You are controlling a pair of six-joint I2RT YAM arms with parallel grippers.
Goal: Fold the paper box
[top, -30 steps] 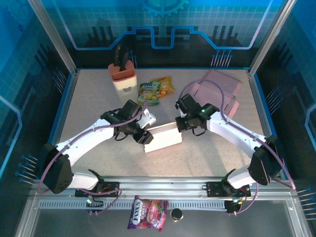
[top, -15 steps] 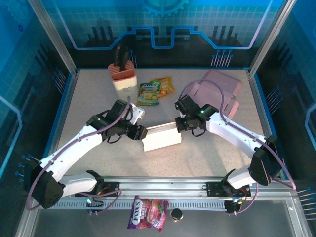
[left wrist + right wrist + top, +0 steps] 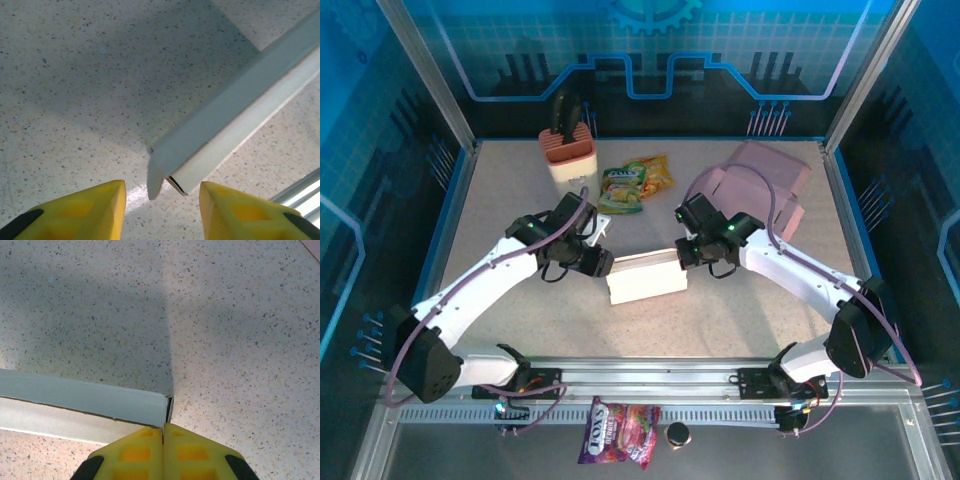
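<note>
Paper box point(image 3: 647, 277) lies mid-table point(image 3: 520, 200) between 2 arms; right gripper point(image 3: 163, 432), fingers pressed together, seems to pinch its right end wall as an anchor, while left gripper point(image 3: 161, 197) hangs spread astride the left corner flap, not touching, likely to fold it.

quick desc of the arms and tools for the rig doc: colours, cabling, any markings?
Both alike: white link shells, black joints and bases, a lilac cable looping along left arm and right arm. Green light near the right wrist. Left tool and right tool: yellow fingers with black inserts. No lettering legible.
</note>
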